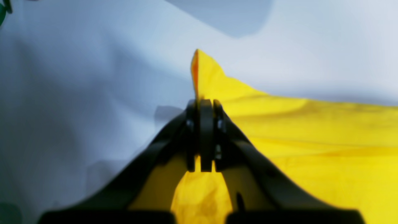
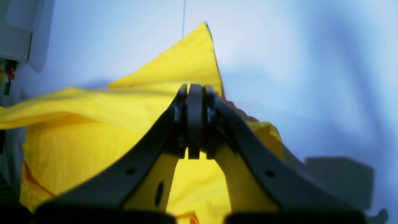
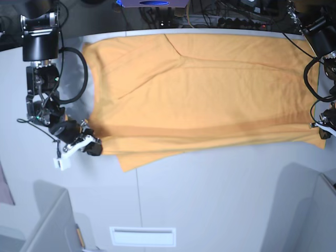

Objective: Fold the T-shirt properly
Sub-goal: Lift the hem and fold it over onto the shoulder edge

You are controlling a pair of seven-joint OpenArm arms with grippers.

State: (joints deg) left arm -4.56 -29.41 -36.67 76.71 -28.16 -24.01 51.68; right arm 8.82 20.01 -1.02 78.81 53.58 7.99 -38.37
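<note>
Cloth spread wide: the T-shirt (image 3: 210,100) lies across the far half of the bench (image 3: 210,199), reaching its far edge, its near hem doubled into a darker band. At the bench's left side, the right gripper (image 2: 195,93) is pinched tight on a T-shirt corner. At the right edge, the left gripper (image 1: 203,105) is likewise clamped on the opposite corner.

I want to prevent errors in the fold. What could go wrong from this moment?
1. Both grippers, left and right, pinch only small corners of the T-shirt; the cloth might slip out.
2. A lower layer sticks out near the right gripper, so the fold may end uneven.
</note>
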